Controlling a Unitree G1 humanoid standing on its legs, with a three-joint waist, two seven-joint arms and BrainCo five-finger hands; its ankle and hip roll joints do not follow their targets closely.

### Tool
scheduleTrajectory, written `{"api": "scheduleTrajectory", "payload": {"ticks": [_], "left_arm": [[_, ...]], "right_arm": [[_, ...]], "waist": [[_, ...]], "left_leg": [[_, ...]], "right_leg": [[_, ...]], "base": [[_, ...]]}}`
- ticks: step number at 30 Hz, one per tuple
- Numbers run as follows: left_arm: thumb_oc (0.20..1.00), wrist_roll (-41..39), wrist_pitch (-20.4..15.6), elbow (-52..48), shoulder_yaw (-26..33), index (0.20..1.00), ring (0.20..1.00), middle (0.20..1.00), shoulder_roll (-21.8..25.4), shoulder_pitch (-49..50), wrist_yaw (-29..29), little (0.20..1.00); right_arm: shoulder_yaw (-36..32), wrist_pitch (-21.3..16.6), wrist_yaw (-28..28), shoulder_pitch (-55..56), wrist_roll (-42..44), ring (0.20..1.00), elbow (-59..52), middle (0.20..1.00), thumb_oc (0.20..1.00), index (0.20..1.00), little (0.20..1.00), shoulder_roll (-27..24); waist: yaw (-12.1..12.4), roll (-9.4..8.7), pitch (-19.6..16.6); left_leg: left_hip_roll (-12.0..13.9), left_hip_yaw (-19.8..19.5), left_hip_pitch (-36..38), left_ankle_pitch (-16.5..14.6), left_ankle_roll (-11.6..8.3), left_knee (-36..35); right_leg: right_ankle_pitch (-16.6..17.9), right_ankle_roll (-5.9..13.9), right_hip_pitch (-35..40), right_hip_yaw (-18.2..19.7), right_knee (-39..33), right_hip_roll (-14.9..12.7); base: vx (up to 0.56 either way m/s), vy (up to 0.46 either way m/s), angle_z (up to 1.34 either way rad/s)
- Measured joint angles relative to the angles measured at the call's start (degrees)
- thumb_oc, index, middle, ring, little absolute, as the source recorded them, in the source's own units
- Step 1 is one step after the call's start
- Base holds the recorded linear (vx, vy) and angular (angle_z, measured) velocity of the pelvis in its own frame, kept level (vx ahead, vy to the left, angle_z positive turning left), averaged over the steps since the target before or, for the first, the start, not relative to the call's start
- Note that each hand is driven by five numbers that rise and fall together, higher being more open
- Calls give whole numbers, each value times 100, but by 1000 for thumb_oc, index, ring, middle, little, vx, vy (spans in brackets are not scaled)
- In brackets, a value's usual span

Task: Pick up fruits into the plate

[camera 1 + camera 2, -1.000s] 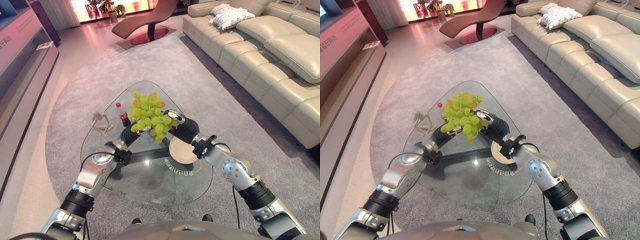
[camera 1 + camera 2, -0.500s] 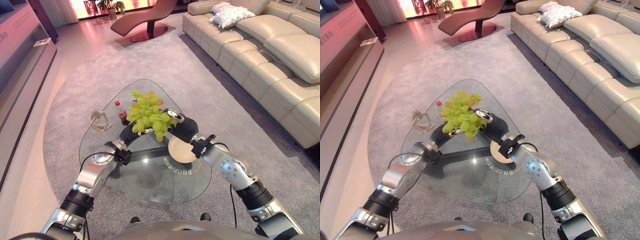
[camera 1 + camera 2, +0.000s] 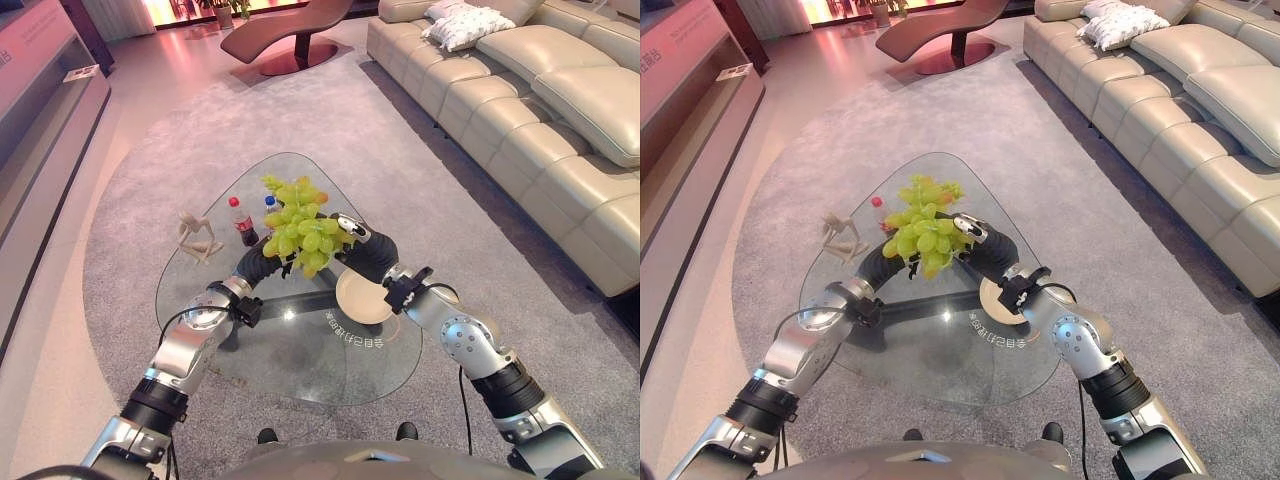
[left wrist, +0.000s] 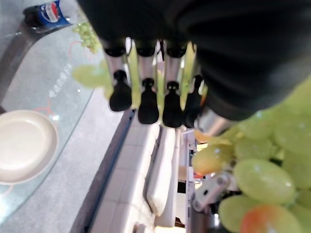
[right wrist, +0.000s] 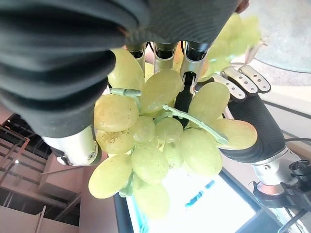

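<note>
grapes, a big green bunch with a few blushing berries, hang in the air above the glass coffee table, cradled between both hands. the left hand comes under it from about eight o'clock, and its wrist view shows straight fingers laid against the fruit rather than wrapped round it. the right hand meets the bunch from four o'clock; its fingers run in behind the berries, so i cannot tell how they sit.

the cream plate lies on the glass at about five o'clock from the bunch, below it and just beside the right wrist. two small bottles and a little pale figurine stand at nine to ten o'clock.

i judge the bunch to be soft, loose and bottom-heavy: berries hang on thin stems and will drop or bruise if squeezed. supporting it from underneath with both palms looks safest, or taking the main stalk, which i cannot pick out. the lowering onto the plate is not yet done and wants a gentle descent.
</note>
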Motion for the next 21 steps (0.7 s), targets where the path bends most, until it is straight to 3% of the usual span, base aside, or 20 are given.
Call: {"api": "scheduleTrajectory", "payload": {"ticks": [2, 3, 4, 7, 12, 17, 21], "left_arm": [[228, -388, 4, -24, -1, 228, 228, 228, -42, 0, -78, 228], [758, -565, 16, -24, 0, 758, 758, 758, -44, 0, -120, 758], [1000, -721, 53, -24, 0, 1000, 1000, 1000, -45, 0, -160, 1000], [1000, -1369, 221, -23, -11, 1000, 1000, 1000, -44, 0, -347, 1000], [1000, -1489, 230, -24, -11, 1000, 1000, 1000, -44, 0, -421, 1000], [1000, -586, 376, -15, -20, 1000, 1000, 1000, -19, 0, -547, 1000], [1000, 844, 471, 66, -260, 1000, 1000, 1000, 323, -27, -736, 1000]], "right_arm": [[-12, -1, 58, 0, 0, 200, 0, 200, 200, 200, 200, 0], [-27, -7, 114, 0, 0, 200, 0, 200, 200, 200, 200, 0], [-28, -11, 142, 0, -4, 200, 0, 200, 200, 200, 200, -1], [-56, -53, 274, 0, -105, 200, 0, 200, 200, 200, 200, -19], [-74, -109, 328, 0, -105, 200, 0, 200, 200, 200, 200, -53], [-74, -143, 308, 0, -105, 200, 2, 200, 200, 200, 200, -88], [-114, -232, 216, 1, -104, 200, 12, 200, 200, 200, 200, -249]], "waist": [[1, -4, 3], [0, -9, 7], [-2, -11, 9], [-4, -17, 16], [-4, -17, 17], [-3, -16, 18], [-8, 2, 33]], "left_leg": [[-1, -7, 0, -6, 9, 0], [0, -8, 0, -6, 9, 0], [0, -9, 0, -6, 9, 0], [-1, -15, 0, -6, 10, 0], [-2, -19, -1, -6, 10, 0], [-2, -24, -1, -6, 10, -1], [-2, -27, -1, -7, 11, -1]], "right_leg": [[0, 0, 7, -7, 0, -1], [0, 0, 7, -8, 0, 0], [0, 0, 8, -9, 0, -1], [-1, 0, 11, -15, 0, -2], [-1, 1, 13, -19, -1, -2], [-1, 1, 17, -21, -2, -1], [-1, 1, 18, -21, -2, -1]], "base": [[0, 0, 0], [0, 0, 0], [0, 0, 0], [0, 0, 0], [0, 0, 0], [0, 0, 0], [0, 0, 0]]}}
